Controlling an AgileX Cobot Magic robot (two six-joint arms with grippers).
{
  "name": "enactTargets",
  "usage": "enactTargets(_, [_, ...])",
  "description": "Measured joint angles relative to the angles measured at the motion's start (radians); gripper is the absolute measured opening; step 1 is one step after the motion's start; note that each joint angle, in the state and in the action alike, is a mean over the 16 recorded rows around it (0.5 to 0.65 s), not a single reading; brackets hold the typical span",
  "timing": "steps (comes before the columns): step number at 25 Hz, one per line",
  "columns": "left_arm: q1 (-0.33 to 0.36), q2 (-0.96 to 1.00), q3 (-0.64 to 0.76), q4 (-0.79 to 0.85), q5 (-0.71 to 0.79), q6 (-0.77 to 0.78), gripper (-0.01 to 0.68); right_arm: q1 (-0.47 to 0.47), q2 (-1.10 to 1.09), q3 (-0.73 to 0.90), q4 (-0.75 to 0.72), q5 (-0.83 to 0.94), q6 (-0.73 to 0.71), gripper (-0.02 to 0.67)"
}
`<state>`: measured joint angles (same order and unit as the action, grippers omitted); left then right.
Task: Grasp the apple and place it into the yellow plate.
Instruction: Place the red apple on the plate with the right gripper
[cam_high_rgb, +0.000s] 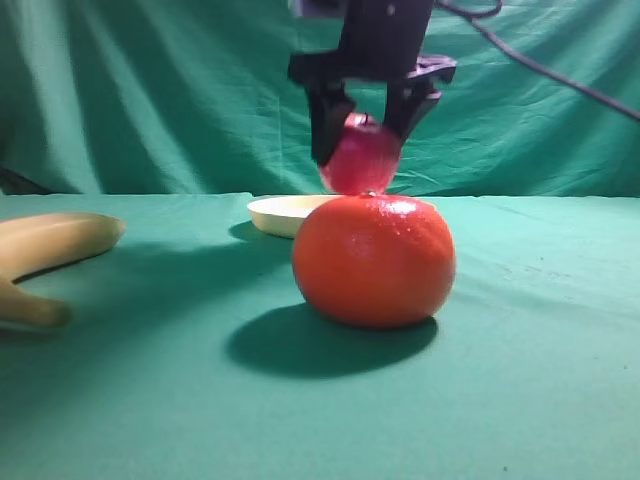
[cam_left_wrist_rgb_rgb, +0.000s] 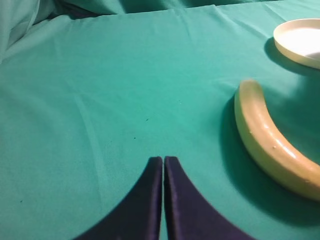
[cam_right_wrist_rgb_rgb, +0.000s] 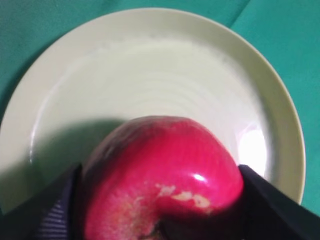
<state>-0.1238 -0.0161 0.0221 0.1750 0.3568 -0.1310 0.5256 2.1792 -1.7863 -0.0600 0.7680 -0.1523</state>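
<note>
The magenta-red apple (cam_high_rgb: 358, 158) hangs in the air, held between the two black fingers of my right gripper (cam_high_rgb: 364, 128), which is shut on it. From the right wrist view the apple (cam_right_wrist_rgb_rgb: 162, 177) sits directly above the middle of the yellow plate (cam_right_wrist_rgb_rgb: 150, 65). In the high view the yellow plate (cam_high_rgb: 278, 213) lies on the green cloth just below the apple, partly hidden behind a large orange-red fruit. My left gripper (cam_left_wrist_rgb_rgb: 163, 161) is shut with nothing in it, low over bare cloth.
A big orange-red round fruit (cam_high_rgb: 374, 260) stands in front of the plate. A pale yellow banana (cam_high_rgb: 45, 250) lies at the left, and the same banana (cam_left_wrist_rgb_rgb: 272, 142) shows right of my left gripper. Green cloth backdrop (cam_high_rgb: 150, 90) rises behind.
</note>
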Motion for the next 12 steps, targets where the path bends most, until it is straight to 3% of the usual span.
enactTargets(12, [0.0,0.0,0.0,0.0,0.0,0.0,0.0,0.001,-0.025,-0.001,-0.003,-0.008,0.0,0.629])
